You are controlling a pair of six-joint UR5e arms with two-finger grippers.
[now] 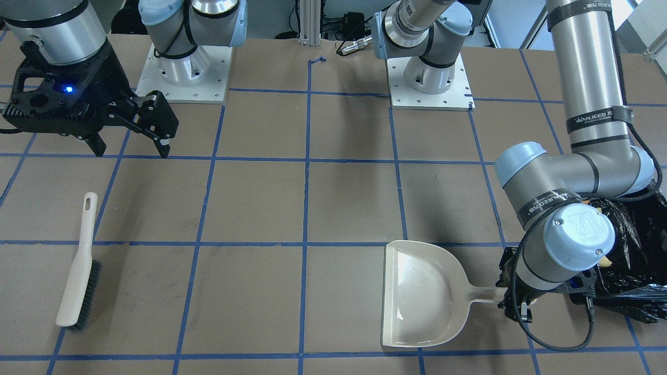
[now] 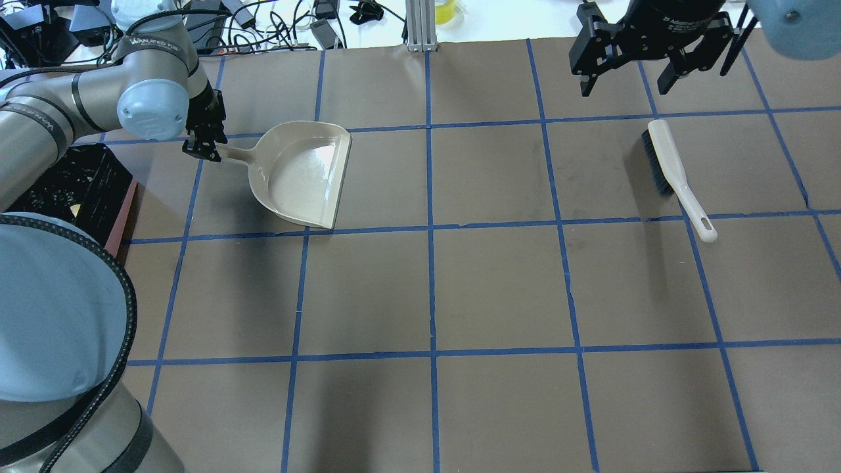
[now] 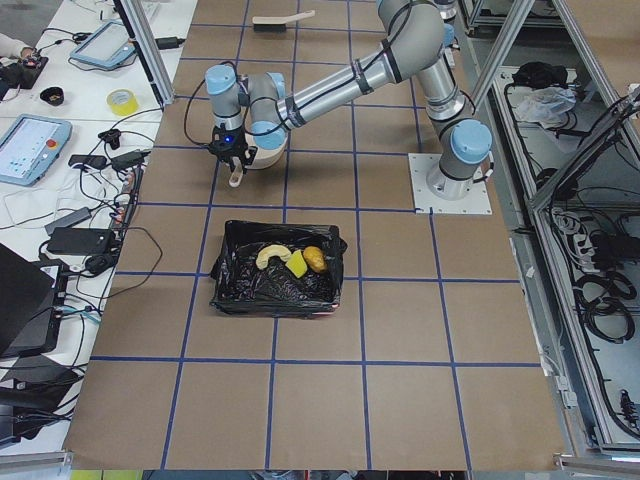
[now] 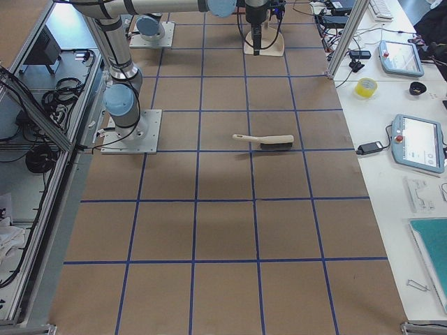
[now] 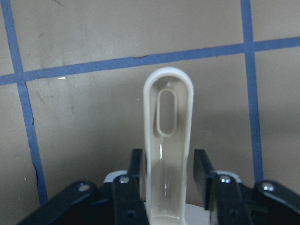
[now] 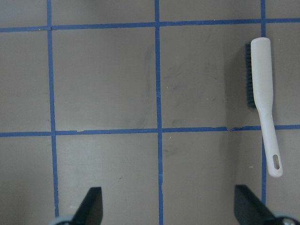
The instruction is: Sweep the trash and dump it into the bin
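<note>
The bin (image 3: 232, 290), lined with black plastic, holds the three bits of trash: the orange lump (image 3: 315, 259), the pale crescent (image 3: 268, 254) and the sponge wedge (image 3: 297, 264). The bin also shows in the overhead view (image 2: 79, 187) and the front view (image 1: 633, 245). The beige dustpan (image 2: 302, 174) lies flat and empty on the table. My left gripper (image 2: 205, 143) is partly open at the dustpan's handle (image 5: 167, 122), a finger to each side. My right gripper (image 2: 624, 82) is open and empty, above the table beyond the brush (image 2: 670, 171).
The beige hand brush (image 1: 78, 281) lies on the table, apart from both grippers; it also shows in the right wrist view (image 6: 261, 89). Both arm bases (image 1: 430, 78) stand at the robot's edge. Blue tape lines grid the brown tabletop.
</note>
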